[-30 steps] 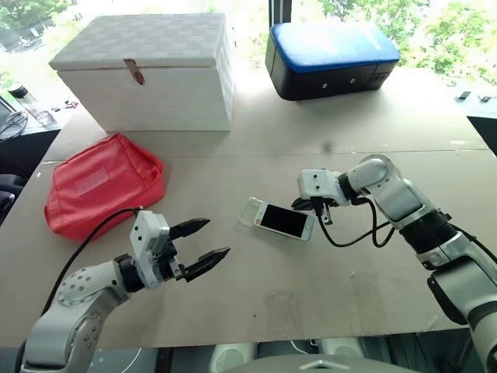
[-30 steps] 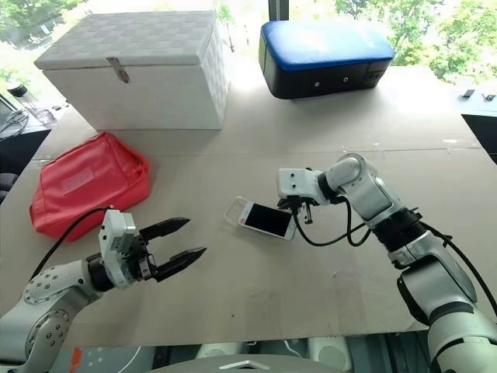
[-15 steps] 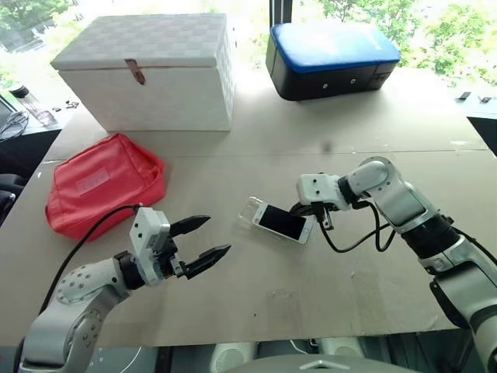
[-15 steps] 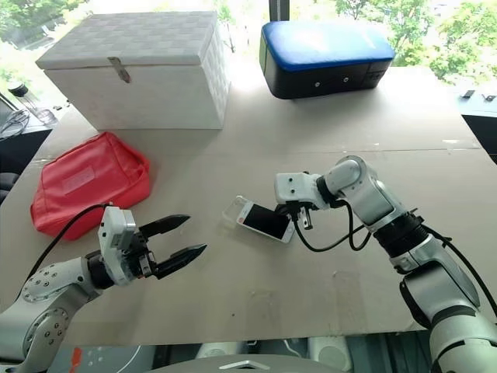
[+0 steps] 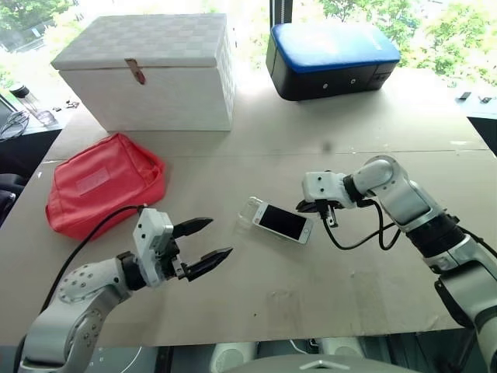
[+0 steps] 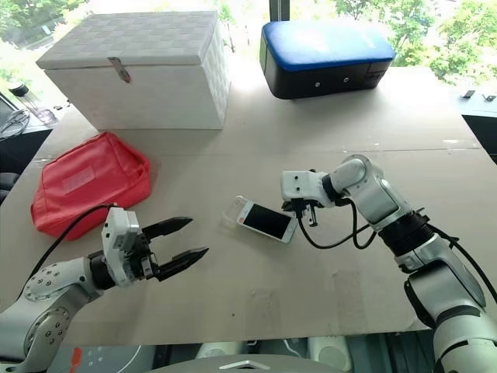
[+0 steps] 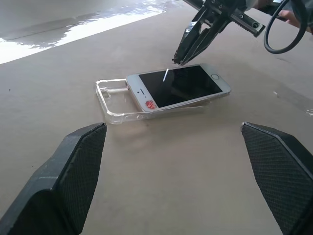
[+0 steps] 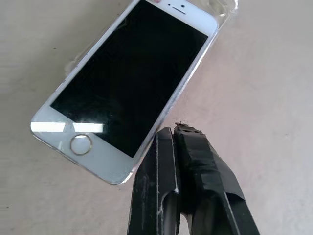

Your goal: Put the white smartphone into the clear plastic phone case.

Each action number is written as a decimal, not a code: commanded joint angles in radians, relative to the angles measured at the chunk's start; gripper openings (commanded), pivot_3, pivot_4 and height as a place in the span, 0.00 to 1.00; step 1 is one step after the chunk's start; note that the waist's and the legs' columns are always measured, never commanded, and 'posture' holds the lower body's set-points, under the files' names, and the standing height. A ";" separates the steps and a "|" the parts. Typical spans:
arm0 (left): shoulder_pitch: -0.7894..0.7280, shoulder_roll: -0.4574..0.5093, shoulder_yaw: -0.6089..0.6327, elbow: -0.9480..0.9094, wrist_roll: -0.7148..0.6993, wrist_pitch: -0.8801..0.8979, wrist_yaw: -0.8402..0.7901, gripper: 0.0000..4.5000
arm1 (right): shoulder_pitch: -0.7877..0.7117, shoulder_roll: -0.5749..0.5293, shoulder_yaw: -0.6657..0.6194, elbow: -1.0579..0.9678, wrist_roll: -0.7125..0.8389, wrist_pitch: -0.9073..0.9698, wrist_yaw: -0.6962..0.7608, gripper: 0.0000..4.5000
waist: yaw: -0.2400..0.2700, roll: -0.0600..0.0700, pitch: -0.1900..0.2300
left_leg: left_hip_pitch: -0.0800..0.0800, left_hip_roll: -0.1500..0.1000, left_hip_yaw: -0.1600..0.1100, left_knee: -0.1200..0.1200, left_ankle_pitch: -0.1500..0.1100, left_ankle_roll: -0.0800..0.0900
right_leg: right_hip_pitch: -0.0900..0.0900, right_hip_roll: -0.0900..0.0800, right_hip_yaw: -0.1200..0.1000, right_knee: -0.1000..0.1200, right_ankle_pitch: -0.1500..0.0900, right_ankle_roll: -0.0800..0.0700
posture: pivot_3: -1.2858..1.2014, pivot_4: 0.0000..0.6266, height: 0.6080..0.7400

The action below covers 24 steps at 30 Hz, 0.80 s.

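The white smartphone (image 5: 283, 222) lies screen up in the middle of the table, resting on the clear plastic phone case (image 7: 110, 95). It is shifted along the case, whose bare end (image 5: 250, 208) sticks out past the earpiece end. My right gripper (image 5: 307, 208) is shut with nothing in it. Its tips (image 8: 175, 131) sit just off the phone's long edge near the home button end, and I cannot tell whether they touch it. My left gripper (image 5: 220, 237) hovers open to the left of the phone, pointing at it, its fingers (image 7: 73, 166) spread wide.
A red pouch (image 5: 105, 183) lies at the left. At the back stand a white lidded box (image 5: 147, 70) and a blue-topped black case (image 5: 330, 58). The table's front edge (image 5: 272, 330) runs close below my arms.
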 commanded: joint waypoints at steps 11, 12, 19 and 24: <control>0.042 0.001 -0.019 0.008 0.040 -0.065 -0.071 1.00 | 0.015 -0.020 -0.028 -0.087 0.040 0.026 0.028 0.02 | 0.001 0.000 0.000 | 0.000 0.000 0.000 0.000 0.000 0.000 | 0.000 0.000 0.000 0.000 0.000 0.000 | 0.52 0.24 1.00; 0.042 0.002 -0.026 0.012 0.045 -0.068 -0.076 1.00 | 0.017 -0.020 -0.029 -0.091 0.042 0.029 0.027 0.02 | 0.001 0.000 0.000 | 0.000 0.000 0.000 0.000 0.000 0.000 | 0.000 0.000 0.000 0.000 0.000 0.000 | 0.52 0.24 1.00; -0.022 0.003 -0.142 0.054 0.066 -0.053 -0.123 1.00 | 0.013 -0.027 -0.042 -0.087 0.035 0.041 -0.010 0.02 | 0.003 0.000 0.000 | 0.000 0.000 0.000 0.000 0.000 0.000 | 0.000 0.000 0.000 0.000 0.000 0.000 | 0.52 0.24 1.00; -0.133 0.000 -0.226 0.114 0.065 -0.017 -0.155 0.60 | 0.017 -0.047 -0.055 -0.112 0.038 0.066 -0.029 0.00 | 0.002 0.000 0.000 | 0.000 0.000 0.000 0.001 0.000 0.000 | 0.000 0.001 0.000 0.001 0.002 0.003 | 0.52 0.24 1.00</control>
